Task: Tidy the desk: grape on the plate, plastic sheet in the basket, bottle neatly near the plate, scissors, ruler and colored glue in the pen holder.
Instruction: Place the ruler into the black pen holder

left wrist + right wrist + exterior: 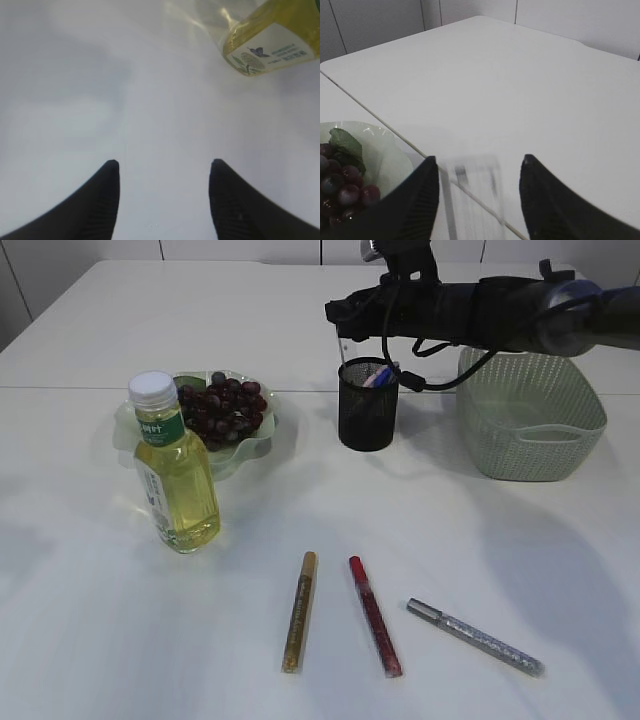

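My right gripper (479,158) hangs over the black mesh pen holder (368,405), jaws open. A clear ruler (475,200) shows blurred between them, with a gap to the right finger. A blue and red item stands inside the holder. The grape bunch (222,408) lies on the green plate (262,440), and the yellow bottle (175,470) stands upright just in front of it. Gold (299,610), red (374,615) and silver (474,637) colored glue pens lie on the near table. My left gripper (165,162) is open over bare table near the bottle (270,45). The plastic sheet is out of view.
A pale green woven basket (530,415) stands at the right, behind the right arm (480,310), which reaches across above it. The plate's rim (385,155) with grapes (340,185) lies at the lower left of the right wrist view.
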You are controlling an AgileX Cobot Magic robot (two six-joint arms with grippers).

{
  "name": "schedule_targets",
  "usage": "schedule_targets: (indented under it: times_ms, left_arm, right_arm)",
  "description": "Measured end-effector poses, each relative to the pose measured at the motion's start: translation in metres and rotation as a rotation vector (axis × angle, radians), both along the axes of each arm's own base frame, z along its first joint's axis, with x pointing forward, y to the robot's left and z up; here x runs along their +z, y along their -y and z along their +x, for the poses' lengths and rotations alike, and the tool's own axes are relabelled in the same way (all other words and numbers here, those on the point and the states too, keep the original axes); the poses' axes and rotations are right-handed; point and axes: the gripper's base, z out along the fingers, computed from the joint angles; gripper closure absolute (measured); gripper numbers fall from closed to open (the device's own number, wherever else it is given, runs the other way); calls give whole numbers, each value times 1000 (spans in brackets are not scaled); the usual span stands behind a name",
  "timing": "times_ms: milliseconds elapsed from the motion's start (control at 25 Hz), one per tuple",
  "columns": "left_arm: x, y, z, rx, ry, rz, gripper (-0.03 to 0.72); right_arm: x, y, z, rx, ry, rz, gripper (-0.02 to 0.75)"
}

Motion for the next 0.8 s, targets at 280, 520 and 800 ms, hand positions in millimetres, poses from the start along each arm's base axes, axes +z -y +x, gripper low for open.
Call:
schedule_targets:
  times_ms: [280,520,800]
  left_arm:
    - [0,0,0,0,0,0,273]
    - [0,0,0,0,0,0,273]
    - [0,0,0,-1,0,3,273]
  right_arm:
    - [19,1,-3,-16,-1,54,258]
    - [89,8,-26,-50,-34,73,275]
    - [155,19,-85,-100,-297,-96,279]
